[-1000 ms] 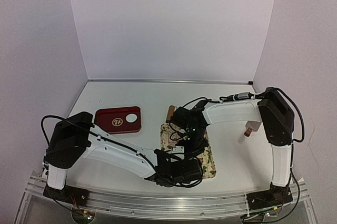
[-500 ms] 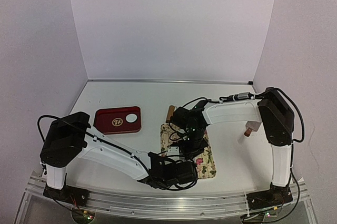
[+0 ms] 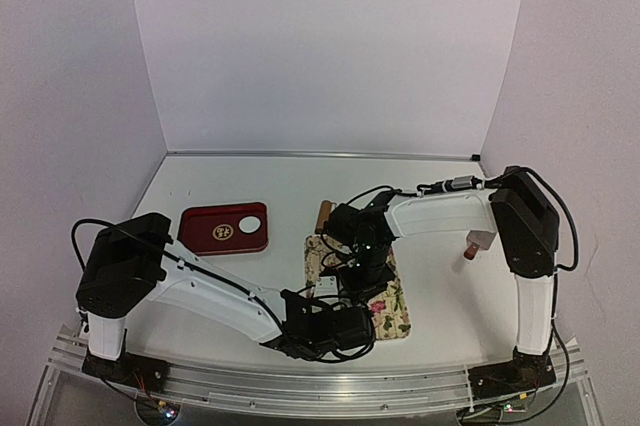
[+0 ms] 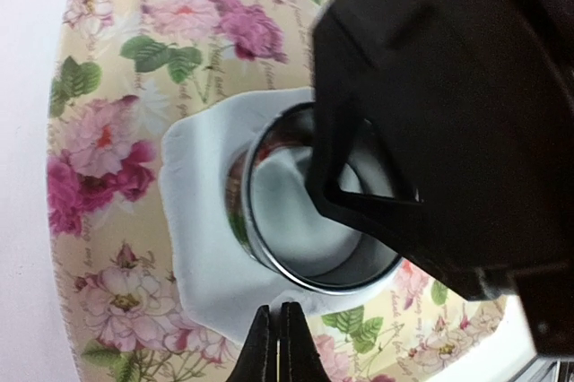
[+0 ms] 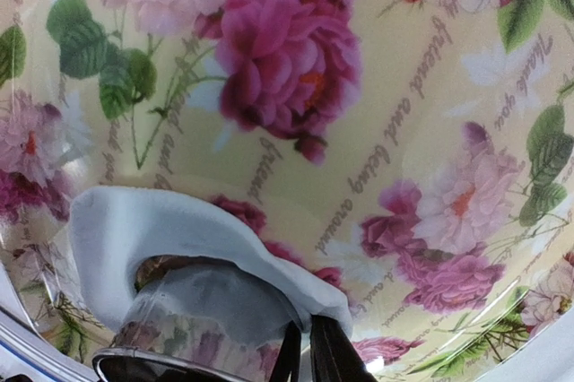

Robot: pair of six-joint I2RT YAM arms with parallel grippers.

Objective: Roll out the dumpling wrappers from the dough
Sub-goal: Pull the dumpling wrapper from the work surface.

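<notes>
I am pressing my left claw (image 4: 276, 348) fully together at the edge of the dough (image 4: 202, 221), which is lying under the metal ring (image 4: 323, 282) on the flowered mat (image 4: 108, 59). My right claw (image 5: 306, 348) is pinched together too. The white table (image 3: 250, 181) and pale lilac walls (image 3: 330, 46) are surrounding us.

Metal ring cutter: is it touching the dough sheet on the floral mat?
Touching. The left wrist view shows the metal ring cutter sitting on the dough, white sheet meeting its visible wall.

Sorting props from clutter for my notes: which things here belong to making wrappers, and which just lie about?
Job: dough, ring cutter, floral mat, wrapper, red tray, brown rolling pin behind the mat.
Lying about: brown-and-white tool at right.
</notes>
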